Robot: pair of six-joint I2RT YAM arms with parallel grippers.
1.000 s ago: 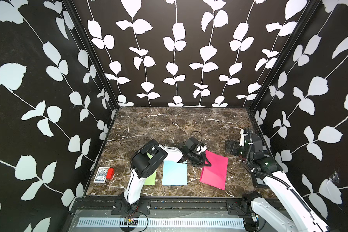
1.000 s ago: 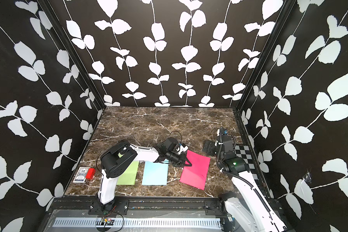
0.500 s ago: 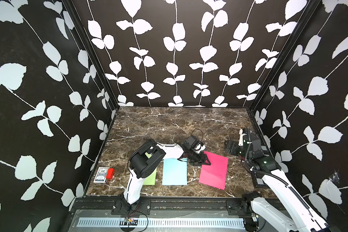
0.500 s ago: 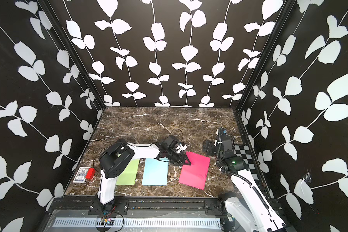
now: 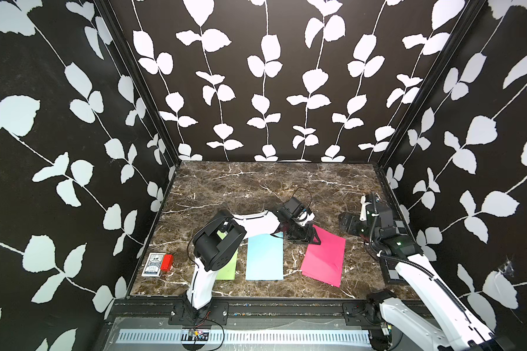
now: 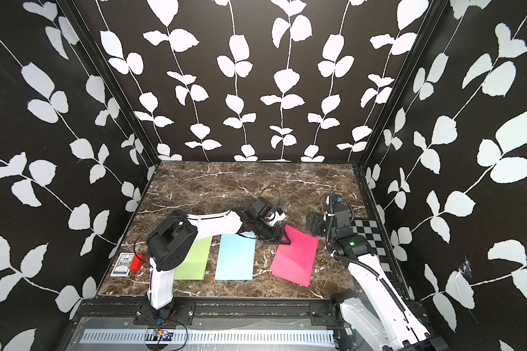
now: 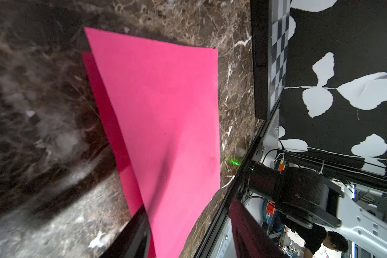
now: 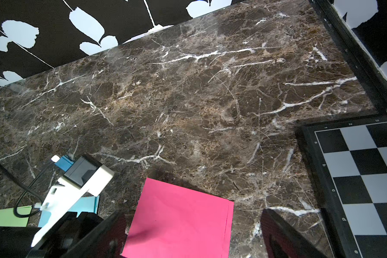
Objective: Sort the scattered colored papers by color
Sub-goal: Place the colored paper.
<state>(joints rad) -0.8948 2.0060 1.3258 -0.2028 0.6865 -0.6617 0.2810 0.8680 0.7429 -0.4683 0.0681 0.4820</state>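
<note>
Checkerboard (image 8: 366, 178) near pink paper (image 8: 179, 221): 1-3, a-e.

A robot test lab: leaf-paper walls (image 5: 256, 76) box in the marble table (image 5: 256, 182); past its edge, cables (image 7: 344, 172) and a person (image 7: 328, 242).

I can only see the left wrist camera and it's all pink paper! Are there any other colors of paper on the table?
Observer: Yes. In both top views a light green paper and a pale blue paper lie flat side by side, to the left of the pink paper.
Child: Is the other arm holding a paper?
Observer: No. The right gripper hangs open and empty, between the pink paper and the checkerboard panel.
Child: Is there anything that isn't paper?
Observer: A small patterned card box with a red block against it sits at the front left corner of the table.
</note>
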